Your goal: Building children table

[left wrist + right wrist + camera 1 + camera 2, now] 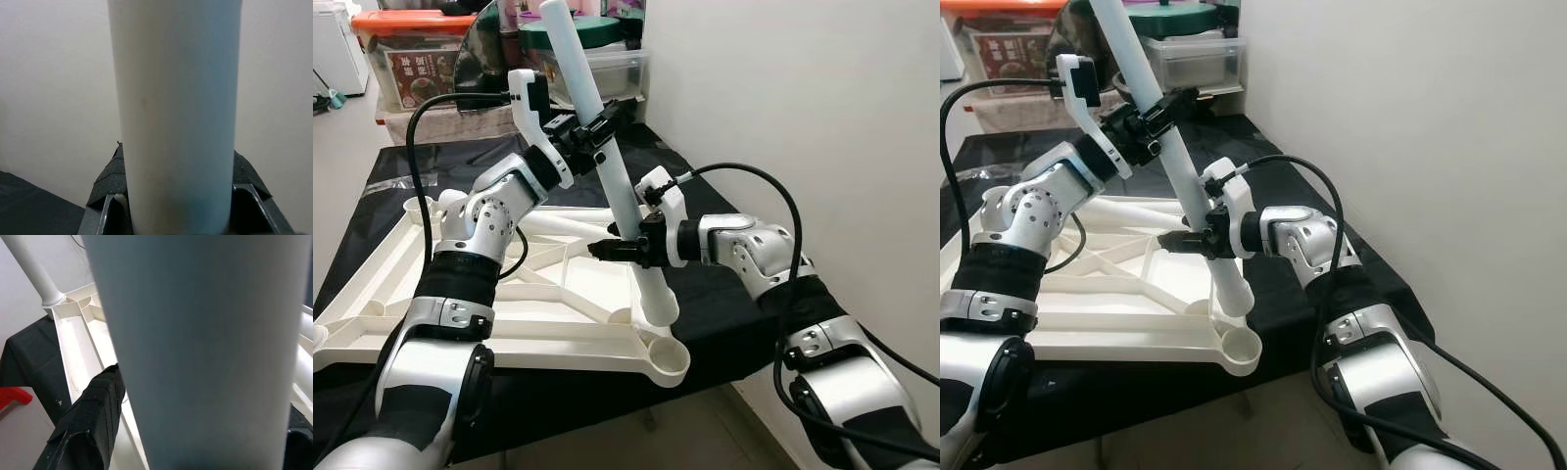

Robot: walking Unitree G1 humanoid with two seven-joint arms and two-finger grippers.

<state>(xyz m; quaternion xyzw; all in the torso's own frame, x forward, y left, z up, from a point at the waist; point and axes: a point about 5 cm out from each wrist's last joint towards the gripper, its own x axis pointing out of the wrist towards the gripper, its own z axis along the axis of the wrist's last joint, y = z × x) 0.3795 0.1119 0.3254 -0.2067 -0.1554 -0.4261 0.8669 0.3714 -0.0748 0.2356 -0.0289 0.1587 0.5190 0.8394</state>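
Observation:
A white table leg (576,59) is held tilted over the upturned white tabletop frame (558,338). My left gripper (599,127) is shut on its upper part and my right gripper (619,247) on its lower part. The leg's rounded lower end hangs by the frame's right rail, just short of the near-right corner socket (668,364). In the left wrist view the leg (176,122) stands between black pads (108,182). The right wrist view has the leg (205,347) beside a finger (93,411). A second leg (563,227) shows across the frame behind.
The frame lies on a table covered by a black cloth (724,313), whose right edge runs close to a white wall (803,98). Plastic storage boxes (411,59) stand at the back. Bare floor (705,431) lies below the near edge.

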